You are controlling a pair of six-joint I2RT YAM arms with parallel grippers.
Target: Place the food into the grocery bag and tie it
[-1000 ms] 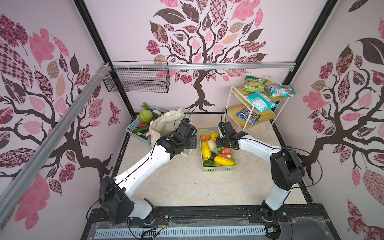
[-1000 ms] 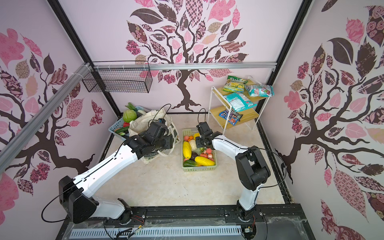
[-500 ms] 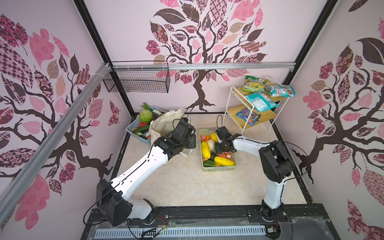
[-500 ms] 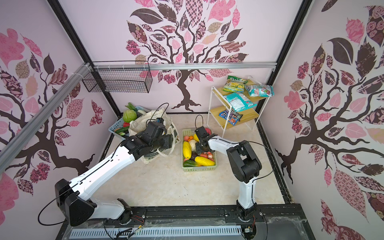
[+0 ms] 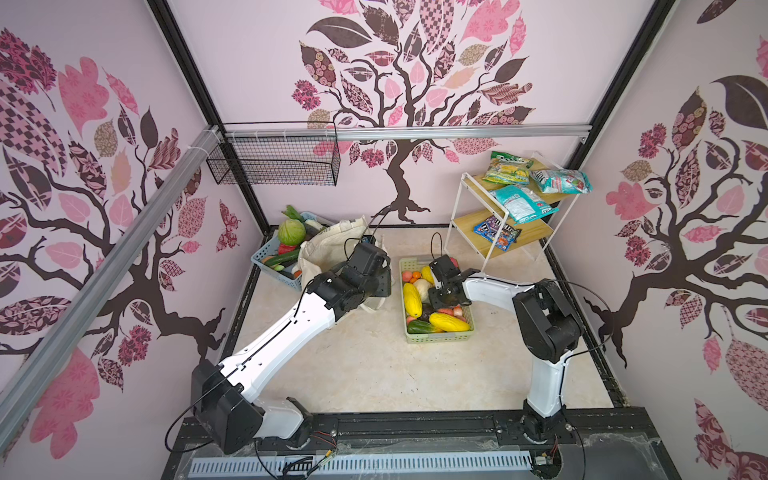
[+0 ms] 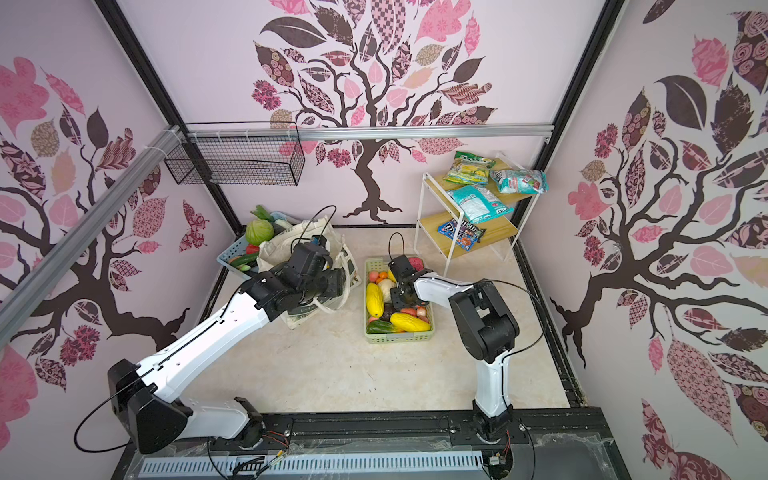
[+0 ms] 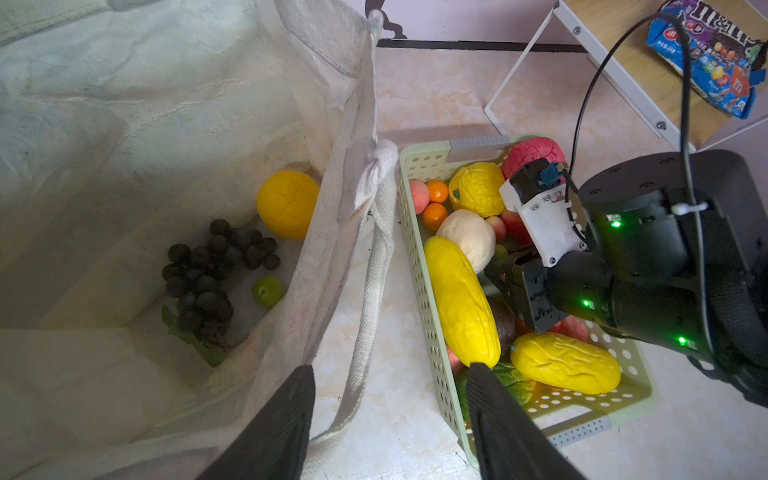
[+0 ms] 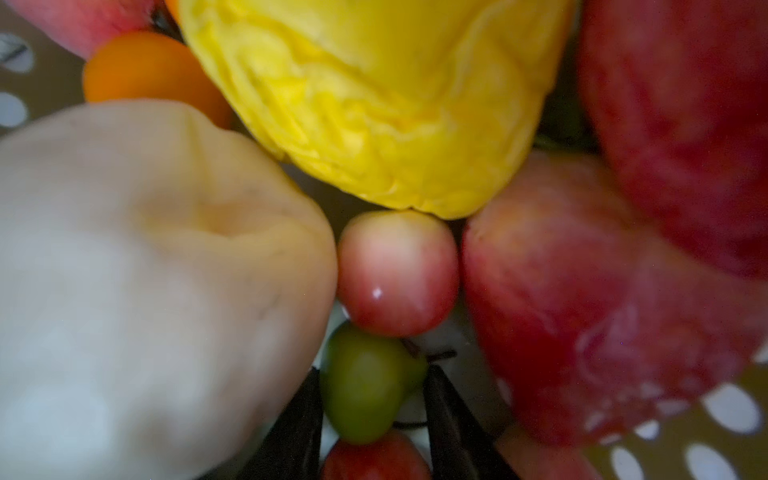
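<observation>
One brand reads clearly: "m&m" in big white letters, seen tilted in the left wrist view, on the blue candy packet (image 7: 706,54) lying on the lower board of the white-framed shelf rack (image 7: 652,70). Both top views show that packet (image 5: 496,237) (image 6: 461,232) too. Higher on the rack, the green packet (image 5: 508,168) and the teal packet (image 5: 523,203) carry print too small to read.

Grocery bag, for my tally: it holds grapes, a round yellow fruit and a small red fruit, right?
The small fruit is green, not red; the left wrist view shows it beside the grapes and round yellow fruit in the grocery bag.
</observation>
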